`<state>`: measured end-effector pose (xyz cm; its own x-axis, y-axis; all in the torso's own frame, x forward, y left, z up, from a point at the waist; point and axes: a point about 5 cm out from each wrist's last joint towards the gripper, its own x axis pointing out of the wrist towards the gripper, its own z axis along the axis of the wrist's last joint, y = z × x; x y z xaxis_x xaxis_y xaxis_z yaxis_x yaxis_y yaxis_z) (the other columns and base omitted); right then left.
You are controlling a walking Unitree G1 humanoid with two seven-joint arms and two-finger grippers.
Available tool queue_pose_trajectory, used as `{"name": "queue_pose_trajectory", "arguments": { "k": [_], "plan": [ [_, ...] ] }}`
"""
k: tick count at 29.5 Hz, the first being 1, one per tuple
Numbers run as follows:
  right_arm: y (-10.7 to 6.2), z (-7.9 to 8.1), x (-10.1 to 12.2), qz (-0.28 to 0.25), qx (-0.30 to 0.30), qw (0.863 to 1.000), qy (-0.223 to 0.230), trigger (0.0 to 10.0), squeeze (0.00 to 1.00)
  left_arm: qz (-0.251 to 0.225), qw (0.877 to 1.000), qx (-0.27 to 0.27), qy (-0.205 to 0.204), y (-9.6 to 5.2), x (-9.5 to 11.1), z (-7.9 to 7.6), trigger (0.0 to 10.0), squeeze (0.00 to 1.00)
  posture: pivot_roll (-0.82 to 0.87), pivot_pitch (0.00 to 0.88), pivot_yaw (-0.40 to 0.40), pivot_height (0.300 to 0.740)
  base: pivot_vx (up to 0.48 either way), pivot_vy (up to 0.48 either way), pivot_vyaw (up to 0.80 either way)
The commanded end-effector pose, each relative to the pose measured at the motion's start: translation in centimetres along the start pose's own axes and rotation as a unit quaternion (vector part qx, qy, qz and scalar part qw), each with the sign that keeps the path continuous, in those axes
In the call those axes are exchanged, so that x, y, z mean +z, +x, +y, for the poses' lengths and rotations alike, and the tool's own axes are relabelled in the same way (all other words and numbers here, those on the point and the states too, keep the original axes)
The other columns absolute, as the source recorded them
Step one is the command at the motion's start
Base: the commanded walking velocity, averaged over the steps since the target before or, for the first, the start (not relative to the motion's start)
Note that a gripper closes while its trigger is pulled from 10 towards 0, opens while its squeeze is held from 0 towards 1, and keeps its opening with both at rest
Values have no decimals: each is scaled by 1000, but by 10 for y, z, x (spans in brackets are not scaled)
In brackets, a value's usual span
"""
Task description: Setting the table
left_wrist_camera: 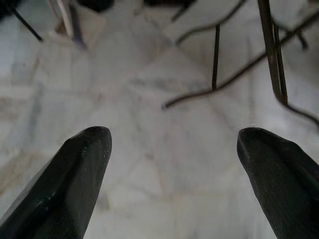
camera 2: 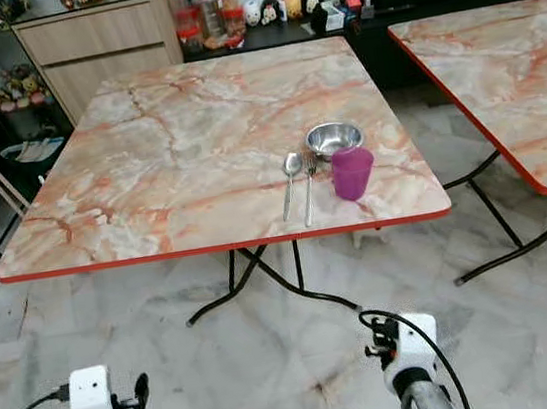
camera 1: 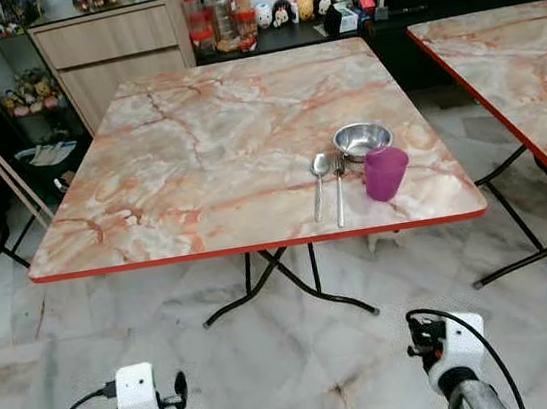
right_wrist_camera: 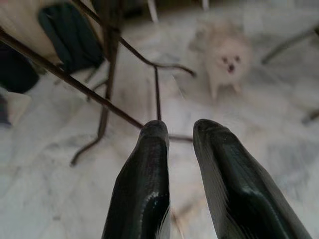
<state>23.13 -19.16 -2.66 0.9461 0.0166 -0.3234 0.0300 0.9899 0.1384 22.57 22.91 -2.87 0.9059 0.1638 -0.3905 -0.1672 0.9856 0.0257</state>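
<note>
Bowl [camera 1: 362,139], spoon [camera 1: 320,182], fork [camera 1: 339,190] and purple cup [camera 1: 385,172] cluster near the table's [camera 1: 196,154] front right corner; left claw [left_wrist_camera: 172,149] released, right claw [right_wrist_camera: 182,130] nearly clenched, empty.

The second table [camera 1: 517,61] is cut off at the right edge; a small white dog [right_wrist_camera: 227,57] is blurred.

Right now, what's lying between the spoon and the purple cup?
A fork, parallel beside the spoon, left of the purple cup; head views show it.
</note>
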Motion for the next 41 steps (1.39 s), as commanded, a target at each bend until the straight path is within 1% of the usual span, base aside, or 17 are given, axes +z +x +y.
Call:
{"name": "queue_pose_trajectory", "arguments": {
  "k": [1,2,5,7,9,11,17,18,19,22,30,33,35,39,40,41],
  "plan": [
    [5,7,10,-27,16,999,-15,10000,0,-21,1000,17,-7,0,6,5,10000,0,-38,0,47,740,0,0,0],
    [7,12,17,-43,24,999,-16,10000,0,-31,999,20,-10,1,10,5,10000,0,-37,0,46,740,0,0,0],
    [10,18,25,-62,38,997,-26,10000,0,-49,999,19,-9,2,16,3,10000,0,-41,0,46,740,0,0,0],
    [12,24,34,-83,49,995,-33,10000,0,-75,997,15,-7,2,25,0,10000,0,-39,0,45,740,0,0,0],
    [12,26,38,-93,53,994,-34,10000,0,-87,996,15,-8,2,29,-2,10000,0,-39,0,45,740,0,0,0],
    [13,30,46,-108,61,991,-46,10000,0,-107,994,15,-6,4,38,-5,10000,0,-35,0,40,740,0,0,0],
    [16,33,56,-122,62,990,-42,10000,0,-124,992,14,-13,9,50,-10,10000,0,-36,0,38,740,0,0,0],
    [17,33,59,-126,61,990,-36,10000,1000,-129,991,12,-14,10,53,-11,10000,0,-36,0,38,740,0,0,0],
    [17,33,62,-130,57,989,-31,10000,1000,-136,991,8,-16,11,58,-15,10000,0,-37,0,38,740,0,0,0],
    [18,33,63,-128,49,990,-31,10000,1000,-141,990,4,-17,12,62,-18,10000,0,-37,0,40,740,0,0,0],
    [17,34,63,-126,53,990,-24,10000,1000,-146,989,-3,-8,12,66,-21,10000,0,-37,0,41,740,0,0,0],
    [18,36,67,-131,57,989,-20,10000,1000,-173,985,-11,-13,15,83,-26,10000,0,-38,0,40,740,0,0,0],
    [18,37,69,-134,58,989,-19,10000,1000,-182,983,-12,-14,16,89,-28,10000,0,-35,0,38,740,0,0,0],
    [19,37,72,-138,57,989,-16,10000,1000,-190,982,-15,-17,17,94,-30,10000,0,-34,0,37,740,0,0,0],
    [20,38,73,-140,56,988,-17,10000,953,-192,981,-20,-15,17,95,-32,10000,0,-34,0,38,740,0,0,0],
    [21,38,74,-141,56,988,-18,10000,953,-193,981,-23,-13,17,96,-33,10000,0,-35,0,38,740,0,0,0]
  ]
}}
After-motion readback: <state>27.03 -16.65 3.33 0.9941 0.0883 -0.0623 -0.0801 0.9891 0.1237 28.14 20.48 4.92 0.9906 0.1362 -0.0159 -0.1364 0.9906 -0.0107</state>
